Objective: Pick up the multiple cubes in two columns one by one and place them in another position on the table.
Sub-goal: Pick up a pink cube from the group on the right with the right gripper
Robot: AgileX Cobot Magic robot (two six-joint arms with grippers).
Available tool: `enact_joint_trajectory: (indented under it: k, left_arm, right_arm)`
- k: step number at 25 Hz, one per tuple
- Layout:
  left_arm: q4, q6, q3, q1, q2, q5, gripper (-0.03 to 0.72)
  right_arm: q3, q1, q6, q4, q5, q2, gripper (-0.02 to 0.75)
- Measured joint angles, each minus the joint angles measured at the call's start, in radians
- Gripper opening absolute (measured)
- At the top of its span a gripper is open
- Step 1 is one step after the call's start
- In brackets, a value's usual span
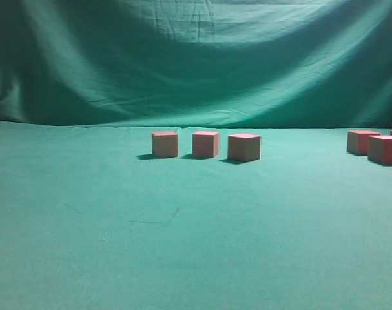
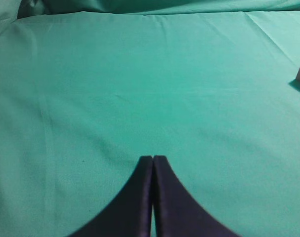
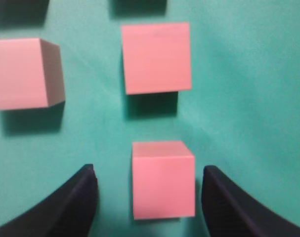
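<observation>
**Right gripper astride the nearest cube**

In the right wrist view, the right gripper [image 3: 150, 197] hangs spread, the nearest cube [image 3: 163, 178] squarely between its fingers, apparently untouched. The left gripper [image 2: 152, 163], pressed together, lies well apart over the bare cloth [image 2: 140, 89].

The left gripper [image 2: 152, 163] hangs above the table with its two dark fingers pressed together, nothing between them. The right gripper [image 3: 150, 197] points straight down, its fingers [image 3: 80, 202] spread wide apart. Neither arm shows in the exterior view.
</observation>
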Motion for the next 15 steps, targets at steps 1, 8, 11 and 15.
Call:
enact_joint_trajectory:
  k: [1, 8, 11, 15]
  left_arm:
    - [0.000, 0.000, 0.000, 0.000, 0.000, 0.000, 0.000]
    - [0.000, 0.000, 0.000, 0.000, 0.000, 0.000, 0.000]
    - [0.000, 0.000, 0.000, 0.000, 0.000, 0.000, 0.000]
    - [0.000, 0.000, 0.000, 0.000, 0.000, 0.000, 0.000]
  right_arm:
    - [0.000, 0.000, 0.000, 0.000, -0.007, 0.009, 0.402]
    - [0.000, 0.000, -0.002, -0.001, -0.024, 0.039, 0.402]
    - [0.000, 0.000, -0.002, -0.002, -0.024, 0.041, 0.349]
    - [0.000, 0.000, 0.010, -0.015, -0.017, 0.041, 0.265]
